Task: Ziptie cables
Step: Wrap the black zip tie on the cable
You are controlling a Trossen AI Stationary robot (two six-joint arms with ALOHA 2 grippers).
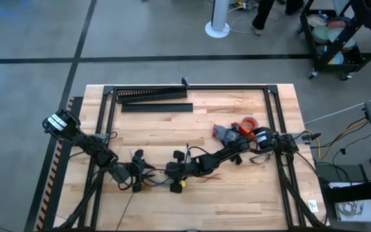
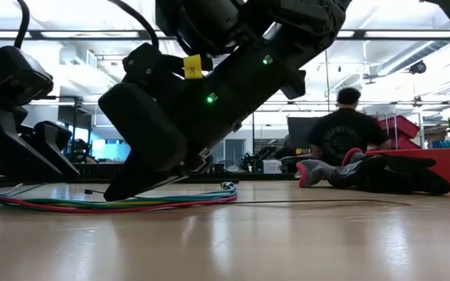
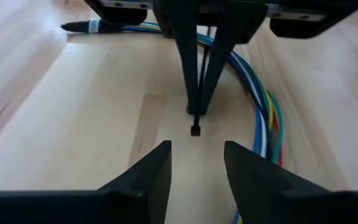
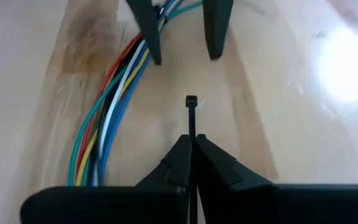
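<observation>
Right gripper (image 4: 191, 163) pinched on thin black plastic ziptie (image 4: 191, 118), just beside multicoloured wire bundle (image 4: 114, 106) | left gripper (image 3: 196, 171) spread, empty, facing ziptie | yellow tag (image 2: 193, 66) unreadable

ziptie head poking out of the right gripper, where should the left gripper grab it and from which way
Likely just behind the square head of the ziptie, on the free length that sticks out past the shut right gripper. The left gripper is open and faces that head end-on, so coming straight in suits it. The cables lie beside the strip, so keep off that side.
</observation>
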